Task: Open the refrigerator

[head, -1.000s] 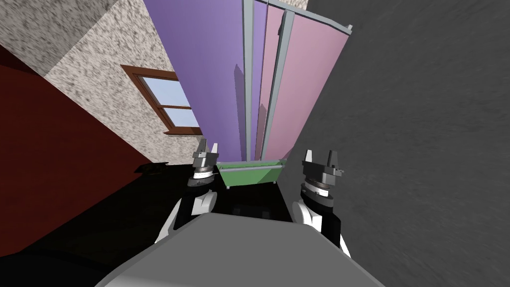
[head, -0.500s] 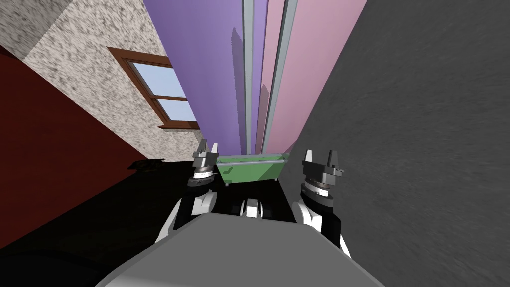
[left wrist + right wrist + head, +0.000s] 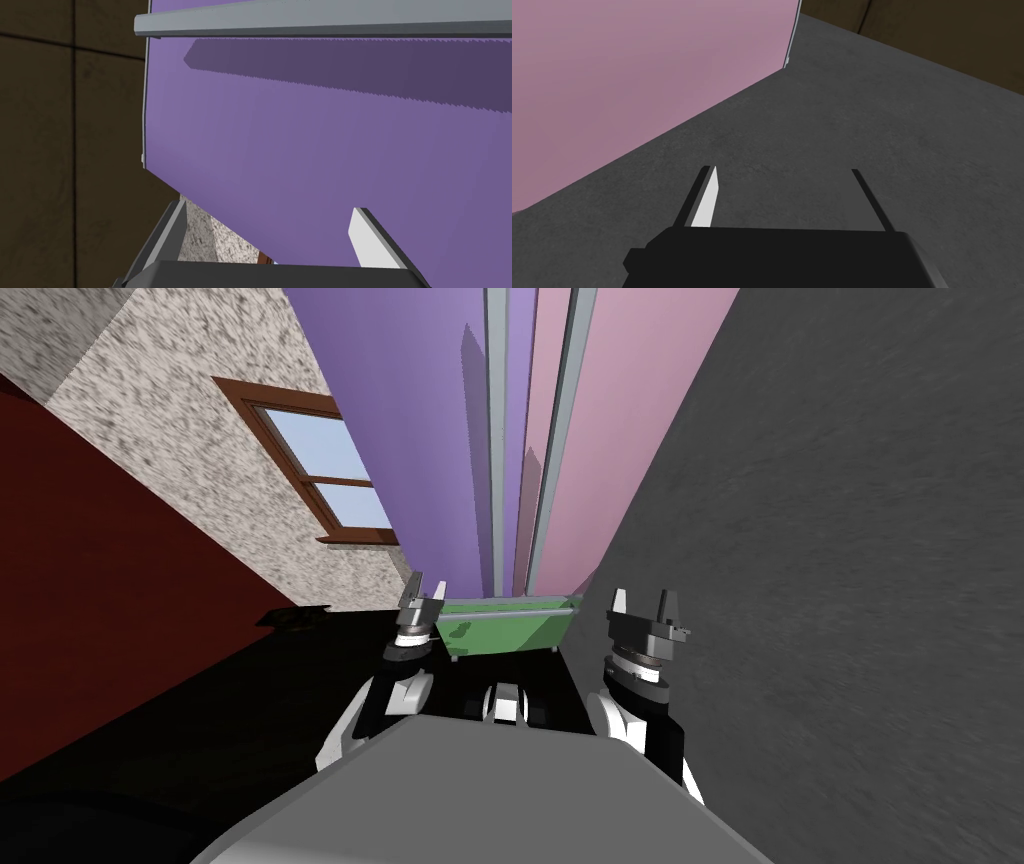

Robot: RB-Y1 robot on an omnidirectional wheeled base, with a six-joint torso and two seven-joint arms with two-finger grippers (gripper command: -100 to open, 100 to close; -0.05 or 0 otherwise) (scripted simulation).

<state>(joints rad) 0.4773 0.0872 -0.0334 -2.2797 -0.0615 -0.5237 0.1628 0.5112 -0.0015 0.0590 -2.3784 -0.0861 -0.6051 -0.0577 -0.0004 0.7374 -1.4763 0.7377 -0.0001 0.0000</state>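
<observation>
Standing in a tight corner: speckled wall (image 3: 150, 408) with a brown-framed window (image 3: 320, 468) to the left, dark grey wall (image 3: 850, 538) to the right. Refrigerator (image 3: 515, 438) rising straight ahead between them, showing a purple door (image 3: 420, 438), a pink door (image 3: 640, 438) and a green drawer (image 3: 500, 633) beneath. Left handle (image 3: 496, 438) and right handle (image 3: 560, 438), both long grey bars, running up the doors on either side of the central seam.

Left gripper (image 3: 422, 593) hovering near the purple door's lower part, fingers spread, holding nothing. Left handle lying beyond its fingertips and toward the seam, well apart, long axis crossing the line of approach. Judged the nearer arm, needing to travel inward until the fingers straddle the bar.

Right gripper (image 3: 645, 610) likewise spread and empty, pointing where the pink door's outer edge meets the grey wall, away from the right handle.
</observation>
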